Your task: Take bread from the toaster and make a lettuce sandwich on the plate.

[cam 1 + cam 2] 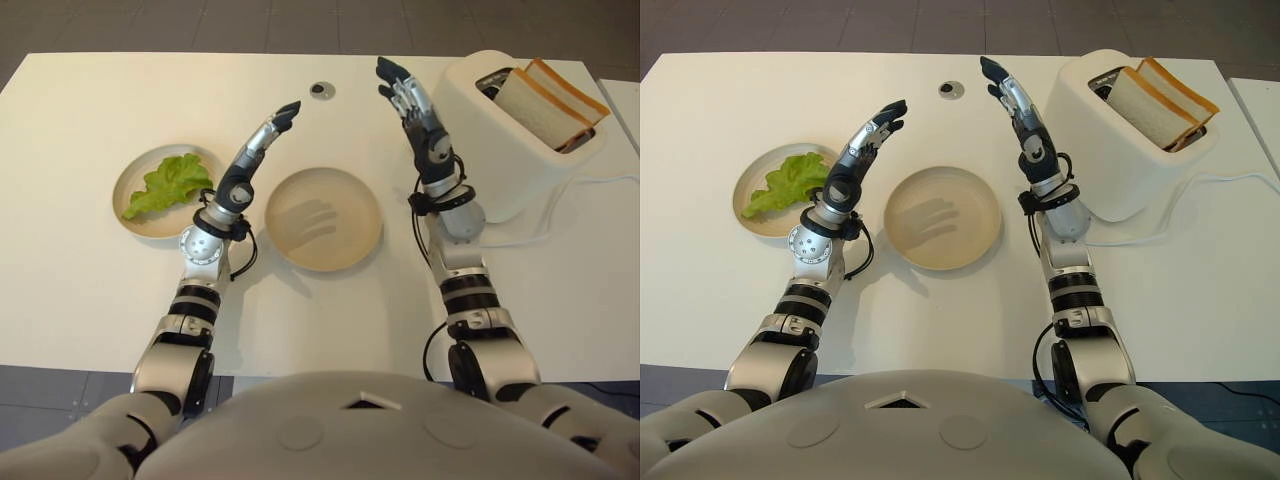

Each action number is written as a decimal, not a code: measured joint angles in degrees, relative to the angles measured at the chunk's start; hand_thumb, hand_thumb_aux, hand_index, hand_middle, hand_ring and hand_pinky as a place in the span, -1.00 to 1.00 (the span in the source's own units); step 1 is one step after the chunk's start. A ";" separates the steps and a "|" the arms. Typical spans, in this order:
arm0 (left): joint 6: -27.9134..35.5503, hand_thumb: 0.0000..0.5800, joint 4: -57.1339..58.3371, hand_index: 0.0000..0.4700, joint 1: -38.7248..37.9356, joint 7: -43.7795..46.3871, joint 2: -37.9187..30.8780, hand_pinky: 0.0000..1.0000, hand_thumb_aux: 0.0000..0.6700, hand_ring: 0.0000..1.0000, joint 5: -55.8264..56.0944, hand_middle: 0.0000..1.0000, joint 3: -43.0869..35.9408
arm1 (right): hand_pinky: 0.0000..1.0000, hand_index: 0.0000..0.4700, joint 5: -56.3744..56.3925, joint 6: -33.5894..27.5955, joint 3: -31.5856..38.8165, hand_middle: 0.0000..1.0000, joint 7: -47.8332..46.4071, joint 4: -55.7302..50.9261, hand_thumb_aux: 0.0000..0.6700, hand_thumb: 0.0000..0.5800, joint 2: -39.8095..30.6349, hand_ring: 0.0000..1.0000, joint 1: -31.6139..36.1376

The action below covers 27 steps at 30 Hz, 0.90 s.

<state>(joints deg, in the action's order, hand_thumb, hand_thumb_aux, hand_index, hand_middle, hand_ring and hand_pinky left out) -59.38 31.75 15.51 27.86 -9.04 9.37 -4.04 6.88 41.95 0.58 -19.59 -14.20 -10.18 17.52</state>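
Beige and shallow, the round empty plate sits on the white table and holds nothing, so no part of the sandwich is built yet. To the right of this plate and farther back stands the white boxy toaster. Its two slices of pale, brown-crusted bread stick well up out of the slots and lean toward the far right.

To the plate's left, a second beige dish carries the ruffled green lettuce leaf. The right hand hovers above the table beyond the plate's right rim, between plate and toaster. Its fingers are stretched out and it grips nothing. The left hand is raised just beyond the plate's left rim, also spread flat and empty.

The step in hand looks like fetching the first slice, a job for the right hand since it is nearer. It should probably come in from above and pinch the nearer slice by its exposed top edge, lightly enough not to crush the soft crumb. Lifting along the lean of the slot should keep the toaster from dragging or tipping. The white cord loops from the toaster's plate side around its front and off to the right, but the path back to the plate looks unobstructed.
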 measured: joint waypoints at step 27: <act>-1.42 -1.00 0.70 -1.00 -0.48 1.04 0.76 -1.00 -1.00 -1.00 -1.37 -1.00 -0.63 | -1.00 -1.00 -22.41 -11.79 -16.17 -1.00 12.91 -28.59 -1.00 -1.00 -35.06 -1.00 4.01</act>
<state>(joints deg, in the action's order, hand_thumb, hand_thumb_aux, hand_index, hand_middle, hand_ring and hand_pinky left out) -60.80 32.45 15.03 28.90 -8.28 8.00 -4.68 -15.52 30.16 -15.59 -6.68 -42.78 -45.24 21.53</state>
